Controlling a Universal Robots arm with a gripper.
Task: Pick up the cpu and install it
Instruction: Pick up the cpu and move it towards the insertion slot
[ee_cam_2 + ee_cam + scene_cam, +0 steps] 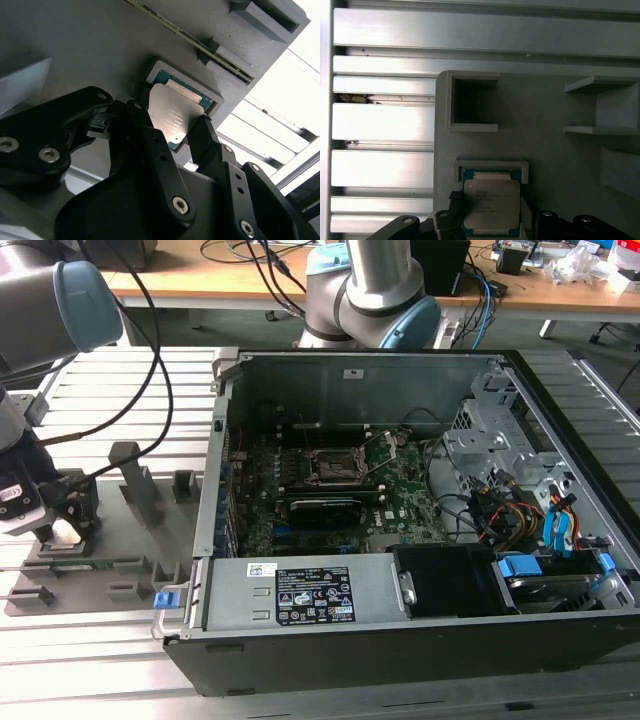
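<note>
Exterior view, tool: the gripper [62, 530] is low over the grey fixture [110, 540] at the exterior view's left, well apart from the open computer case [400, 665].
Exterior view, target: the socket [335, 468] is a square black frame on the green motherboard [405, 495] inside the case.
Second wrist view, chip: the cpu [170, 112] lies in a shallow pocket of the fixture [100, 50]. It is flat and square, with a smooth, shiny silver-grey plate and a thin green rim.
Second wrist view, grip: the matte black fingers [150, 135] stand against two opposite edges of the cpu. As far as I can see, they are clamped on it.
First wrist view, chip: the cpu [491, 205] sits straight in its pocket between the tips of the gripper [491, 199]. The fixture [545, 110] is dull grey with raised walls.
First wrist view, table: ribbed aluminium slats [380, 120], bright and hard.
Step in hand: by my judgement, this is the pick-up; the chip is not yet installed.
What it calls for: even pressure on the thin edges and a level chip, because the plate looks slippery.
</note>
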